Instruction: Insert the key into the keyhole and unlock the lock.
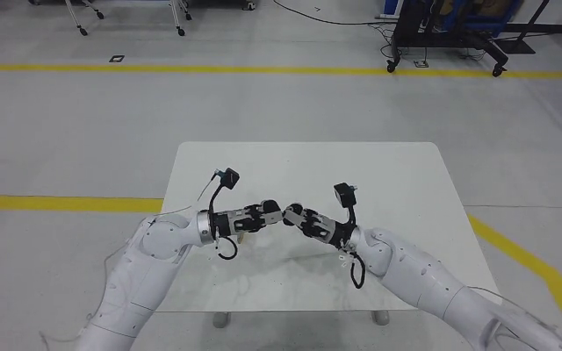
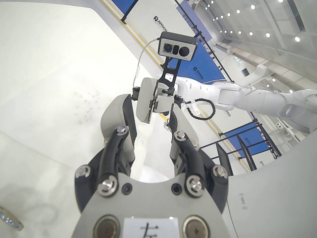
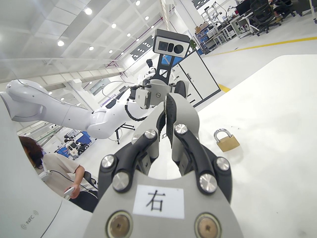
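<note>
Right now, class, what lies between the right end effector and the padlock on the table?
Nothing: in the right wrist view the stretch of white table between the right end effector and the padlock is bare.

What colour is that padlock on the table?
The padlock is brass-gold, its shackle silvery; best in right wrist view.

Brass padlock [image 3: 227, 142] — upright on table [image 3: 272, 115]
</note>
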You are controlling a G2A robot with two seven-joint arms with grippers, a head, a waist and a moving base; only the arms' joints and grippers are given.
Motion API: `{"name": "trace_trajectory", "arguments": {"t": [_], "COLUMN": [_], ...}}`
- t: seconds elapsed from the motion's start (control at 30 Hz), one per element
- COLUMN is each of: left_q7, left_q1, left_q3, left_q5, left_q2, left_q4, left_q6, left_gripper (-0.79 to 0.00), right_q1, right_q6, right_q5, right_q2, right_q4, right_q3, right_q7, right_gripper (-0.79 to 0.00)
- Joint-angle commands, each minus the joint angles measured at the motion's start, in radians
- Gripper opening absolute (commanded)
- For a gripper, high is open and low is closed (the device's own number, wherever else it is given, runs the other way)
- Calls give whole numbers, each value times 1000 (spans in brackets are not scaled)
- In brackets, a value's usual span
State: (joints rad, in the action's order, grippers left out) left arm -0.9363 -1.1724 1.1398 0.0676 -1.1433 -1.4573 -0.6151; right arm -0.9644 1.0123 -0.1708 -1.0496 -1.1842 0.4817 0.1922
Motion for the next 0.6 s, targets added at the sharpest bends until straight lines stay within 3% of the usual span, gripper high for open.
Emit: {"name": "trace_trajectory", "arguments": {"t": [0.0, 0.27, 0.57], "left_q7": [-5, -18, -20], "left_q1": [3, 15, 27], "left_q3": [-6, -19, -31], "left_q5": [12, 37, 45], "left_q2": [0, 3, 6], "left_q4": [3, 14, 25], "left_q6": [0, -4, -6], "left_gripper": [-526, -677, -662], "right_q1": [1, -3, -11], "right_q6": [0, 0, 0], "right_q5": [18, 77, 112], "right_q2": [-1, -7, -18], "right_q4": [4, 20, 19], "right_q3": [3, 27, 50], "right_q7": [-22, -74, -142], "right_gripper": [-785, -785, -785]}}
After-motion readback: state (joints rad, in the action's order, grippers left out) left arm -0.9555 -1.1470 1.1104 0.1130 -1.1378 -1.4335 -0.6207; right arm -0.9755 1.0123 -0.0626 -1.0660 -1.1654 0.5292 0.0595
